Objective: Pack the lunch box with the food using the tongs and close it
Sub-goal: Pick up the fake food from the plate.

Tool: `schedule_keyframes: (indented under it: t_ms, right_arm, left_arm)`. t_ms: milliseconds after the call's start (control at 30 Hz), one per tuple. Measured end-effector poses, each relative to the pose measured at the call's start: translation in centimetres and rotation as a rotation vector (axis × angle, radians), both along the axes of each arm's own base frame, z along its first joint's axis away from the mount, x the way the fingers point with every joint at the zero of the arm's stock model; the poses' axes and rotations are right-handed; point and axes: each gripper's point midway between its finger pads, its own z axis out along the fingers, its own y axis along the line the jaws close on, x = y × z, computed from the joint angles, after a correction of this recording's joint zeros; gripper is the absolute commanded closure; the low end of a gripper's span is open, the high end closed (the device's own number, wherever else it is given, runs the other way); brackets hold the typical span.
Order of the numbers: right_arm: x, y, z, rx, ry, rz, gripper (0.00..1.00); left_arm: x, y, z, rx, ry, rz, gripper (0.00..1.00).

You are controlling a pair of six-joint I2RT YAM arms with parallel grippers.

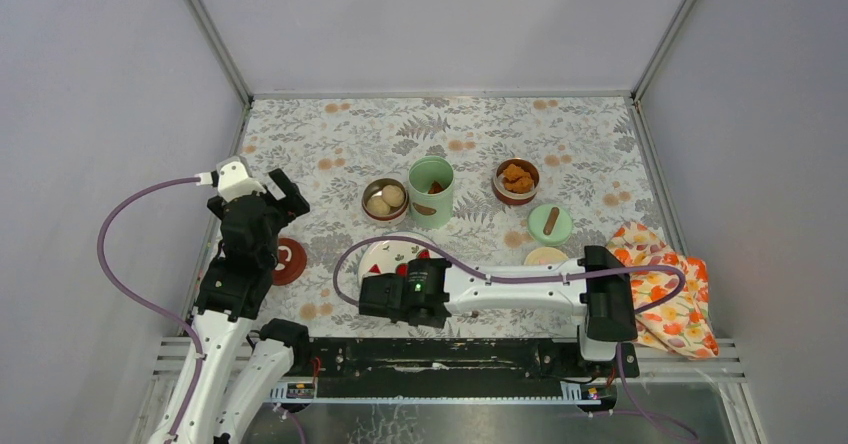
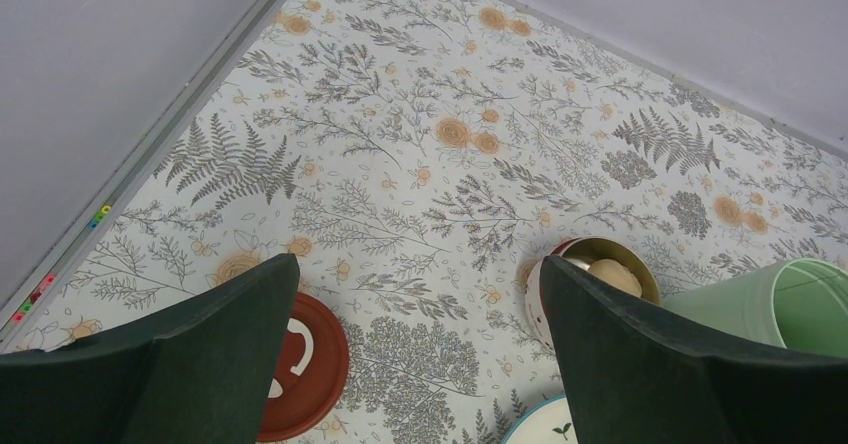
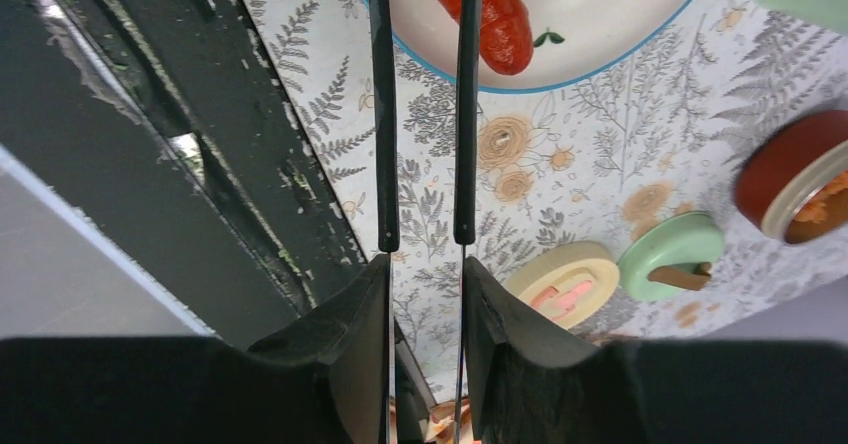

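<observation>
Anna: From above, where is the flat white plate with red fruit pictures (image 1: 374,253)?
Ben: Right by the right gripper (image 1: 372,296). The left gripper (image 1: 285,192) is farther off. The mint-green round jar (image 1: 432,192) stands open behind the plate.
Anna: Left wrist view?
Ben: Its jaws are wide apart and empty, over the leafy tablecloth (image 2: 400,114).
Anna: Right wrist view?
Ben: That gripper squeezes the slim dark metal tongs (image 3: 383,114). Straight ahead, a shiny red sausage (image 3: 495,19) lies slanted at their tips, with room around.

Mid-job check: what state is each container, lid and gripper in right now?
left gripper: open, empty
right gripper: shut on the tongs
green jar: upright, lid off
green lid: off, lying on the table
bowl of pale balls: uncovered
bowl of orange chunks: uncovered
dark-red lid: off, on the table
cream lid: off, on the table
sausage: lying on the plate
</observation>
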Motion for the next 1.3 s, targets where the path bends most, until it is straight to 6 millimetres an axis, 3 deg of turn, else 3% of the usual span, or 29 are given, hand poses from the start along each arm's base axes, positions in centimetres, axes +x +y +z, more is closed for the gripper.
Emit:
schedule_keyframes:
  t_ms: [267,667,1300]
  right_arm:
    - [0.7,0.1,-0.3,-0.054,-0.108,0.055,0.63]
    - [-0.6,1.2,-0.8,-0.125,-0.208,0.176,0.62]
    - [1.5,1.4,-1.5,-0.224,-0.371,0.206,0.60]
  left_arm:
    - [0.0,0.3,0.0,-0.001,0.000,0.016,0.02]
    - [-0.1,0.5,0.0,-0.001,0.000,0.024,0.02]
    - [-0.1,0.7,0.1,-0.002,-0.004,0.030,0.01]
